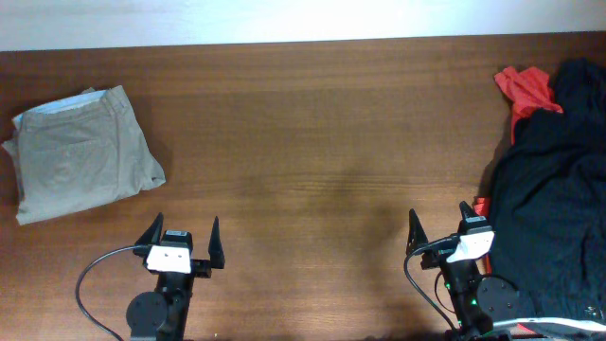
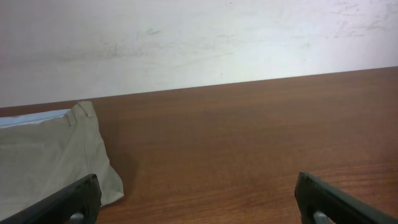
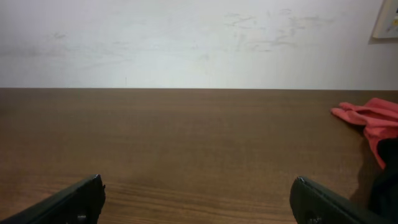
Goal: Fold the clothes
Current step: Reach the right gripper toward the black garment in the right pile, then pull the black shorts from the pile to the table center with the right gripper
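Observation:
A folded beige garment [image 1: 80,152] lies at the table's far left; it also shows at the left of the left wrist view [image 2: 50,152]. A crumpled black garment [image 1: 549,189] lies heaped at the right edge, over a red garment [image 1: 525,90] that sticks out behind it; the red one shows in the right wrist view [image 3: 373,118]. My left gripper [image 1: 183,230] [image 2: 199,199] is open and empty near the front edge, right of the beige garment. My right gripper [image 1: 440,220] [image 3: 196,199] is open and empty, just left of the black heap.
The brown wooden table [image 1: 312,142] stretches between the two garment piles. A pale wall [image 3: 186,37] runs behind its far edge. Cables [image 1: 90,284] trail from both grippers' wrists at the front.

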You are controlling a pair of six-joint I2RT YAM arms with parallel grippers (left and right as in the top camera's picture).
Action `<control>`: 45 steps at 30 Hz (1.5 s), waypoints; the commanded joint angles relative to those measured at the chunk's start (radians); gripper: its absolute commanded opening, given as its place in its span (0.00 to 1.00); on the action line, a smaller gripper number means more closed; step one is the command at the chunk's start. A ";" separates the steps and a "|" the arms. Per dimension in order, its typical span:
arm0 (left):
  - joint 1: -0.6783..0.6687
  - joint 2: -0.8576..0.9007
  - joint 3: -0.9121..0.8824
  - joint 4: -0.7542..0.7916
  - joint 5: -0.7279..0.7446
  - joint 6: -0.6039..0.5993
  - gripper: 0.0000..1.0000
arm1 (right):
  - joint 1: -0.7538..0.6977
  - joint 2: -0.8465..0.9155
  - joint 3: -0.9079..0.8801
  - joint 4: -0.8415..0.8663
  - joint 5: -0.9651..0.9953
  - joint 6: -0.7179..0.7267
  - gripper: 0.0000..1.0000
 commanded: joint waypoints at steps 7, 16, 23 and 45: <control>0.006 0.079 0.173 -0.141 0.062 -0.022 0.99 | 0.005 0.180 0.275 -0.207 0.112 0.005 0.99; 0.006 0.759 0.688 -0.515 0.062 -0.022 0.99 | 0.004 1.035 0.848 -0.667 0.127 0.005 0.99; 0.006 0.809 0.706 -0.536 0.096 -0.022 0.99 | -0.323 1.402 0.848 -0.675 0.331 0.271 0.99; 0.006 0.809 0.705 -0.536 0.095 -0.022 0.99 | -0.099 1.481 1.367 -1.172 -0.636 -0.280 0.04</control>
